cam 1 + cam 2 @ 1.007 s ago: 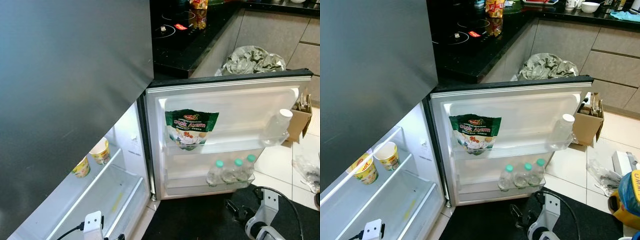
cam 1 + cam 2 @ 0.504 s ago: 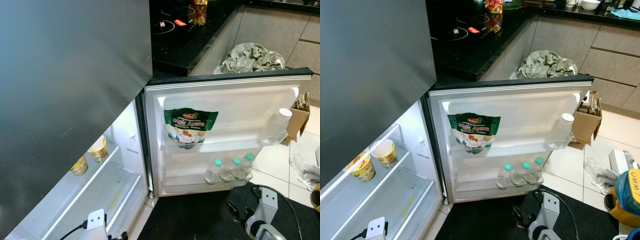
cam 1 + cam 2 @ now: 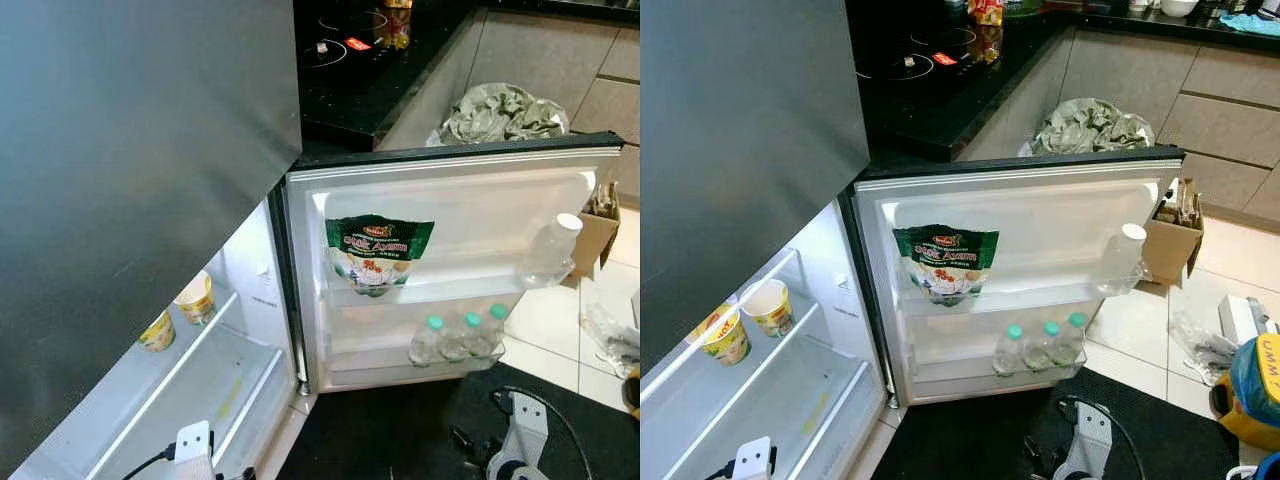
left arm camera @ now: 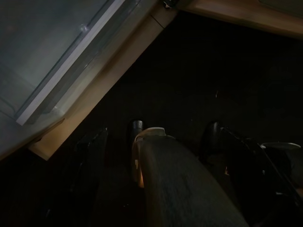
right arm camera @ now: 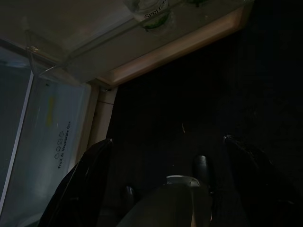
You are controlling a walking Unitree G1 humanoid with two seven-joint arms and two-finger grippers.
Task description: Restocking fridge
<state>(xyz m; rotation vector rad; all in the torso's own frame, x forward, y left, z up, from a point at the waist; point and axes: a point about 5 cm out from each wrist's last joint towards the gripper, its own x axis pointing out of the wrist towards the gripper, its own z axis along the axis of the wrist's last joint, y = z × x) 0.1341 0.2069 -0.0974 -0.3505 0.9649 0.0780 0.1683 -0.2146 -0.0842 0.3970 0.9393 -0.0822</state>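
Fridge door (image 3: 470, 195) wide open for loading. Pouch (image 3: 378, 252) upright on door's upper shelf, bottles (image 3: 460, 338) along lower shelf edge. Cups (image 3: 748, 318) on inner shelf. My left fingers (image 4: 90, 156) and right fingers (image 5: 80, 184) spread apart, empty, low over dark mat (image 3: 980, 440).

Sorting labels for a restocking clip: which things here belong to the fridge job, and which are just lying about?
Job:
fridge door
green pouch
three green-capped bottles
tilted bottle
two noodle cups

Lying about:
cardboard box
crumpled bag
stovetop snack packet
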